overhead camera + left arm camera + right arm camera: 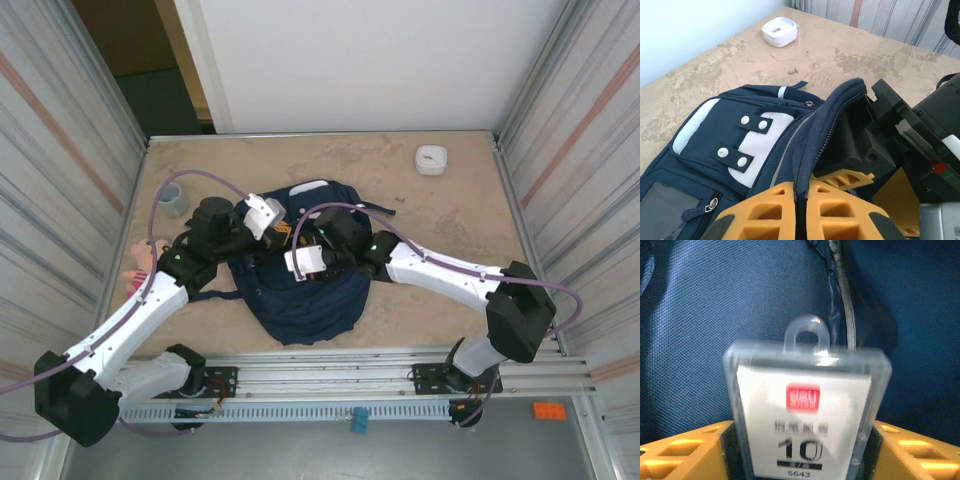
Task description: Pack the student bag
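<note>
Student bag (312, 300) flat on table (450, 220), centre, between both arms, white-grey patches (762, 150) toward far wall. Left tool (800, 195) clamped together on bag's zip rim, yellow fingers (760, 205) pinching navy fabric, rim raised, mouth gaping. Right tool (802, 445) at bag mouth, navy fabric all around. Clear plastic case (807, 405) between its own yellow fingers (685, 450), white label with red logo and "10", hang loop up, blurred. Cannot tell whether clamped on case or standing apart from it. Small white box (431, 158) on table near far right corner, well apart from bag. Grey cup (173, 198) on far-left side, near left arm.
</note>
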